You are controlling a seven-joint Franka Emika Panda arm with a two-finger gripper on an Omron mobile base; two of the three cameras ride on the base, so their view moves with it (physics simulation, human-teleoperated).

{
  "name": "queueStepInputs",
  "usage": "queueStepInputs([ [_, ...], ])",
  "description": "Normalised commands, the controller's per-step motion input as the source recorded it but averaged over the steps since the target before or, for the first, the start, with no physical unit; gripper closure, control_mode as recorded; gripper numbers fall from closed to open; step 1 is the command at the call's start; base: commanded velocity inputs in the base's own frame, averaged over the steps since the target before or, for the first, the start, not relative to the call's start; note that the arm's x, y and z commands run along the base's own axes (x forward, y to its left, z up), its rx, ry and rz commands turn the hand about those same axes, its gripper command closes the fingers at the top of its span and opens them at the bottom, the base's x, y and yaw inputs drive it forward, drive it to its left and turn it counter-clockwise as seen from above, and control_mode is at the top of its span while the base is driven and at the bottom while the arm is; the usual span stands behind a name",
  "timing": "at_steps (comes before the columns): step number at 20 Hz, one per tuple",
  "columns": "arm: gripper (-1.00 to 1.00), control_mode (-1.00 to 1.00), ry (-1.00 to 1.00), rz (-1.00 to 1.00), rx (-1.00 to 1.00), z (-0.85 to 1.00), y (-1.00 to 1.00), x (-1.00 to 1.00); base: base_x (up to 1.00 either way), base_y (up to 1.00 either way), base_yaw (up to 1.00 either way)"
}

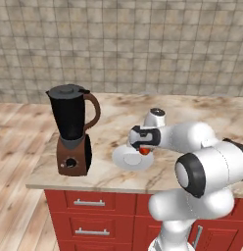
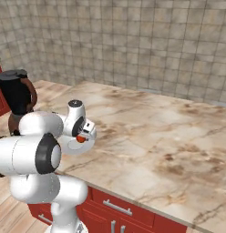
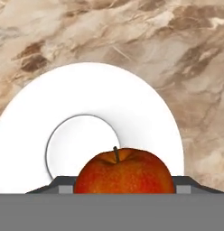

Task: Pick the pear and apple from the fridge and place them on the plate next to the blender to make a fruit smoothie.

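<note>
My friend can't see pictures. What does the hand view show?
A red-orange apple with a short stem sits between the claw tips, just above a round white plate. The plate rests on a brown marbled counter.

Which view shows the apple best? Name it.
The hand view: the apple sits large and close, stem visible, over the plate. In the left base view and the right base view it is only a small red spot at the tool.
</note>
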Motion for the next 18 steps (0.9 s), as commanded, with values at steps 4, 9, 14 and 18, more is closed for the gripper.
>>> queueStepInputs([
  [4, -1.0, -1.0, 0.0, 0.02, -0.02, -0.24, 0.37, 0.78, 0.0, 0.0, 0.0],
  [9, -1.0, -1.0, 0.0, 0.0, -0.01, -0.03, 0.14, 0.32, 0.0, 0.0, 0.0],
  [14, -1.0, -1.0, -0.01, 0.0, 0.0, 0.37, 0.0, -0.04, 0.0, 0.0, 0.0],
  [18, -1.0, -1.0, -0.08, 0.0, -0.04, 0.93, 0.0, -0.4, 0.0, 0.0, 0.0],
])
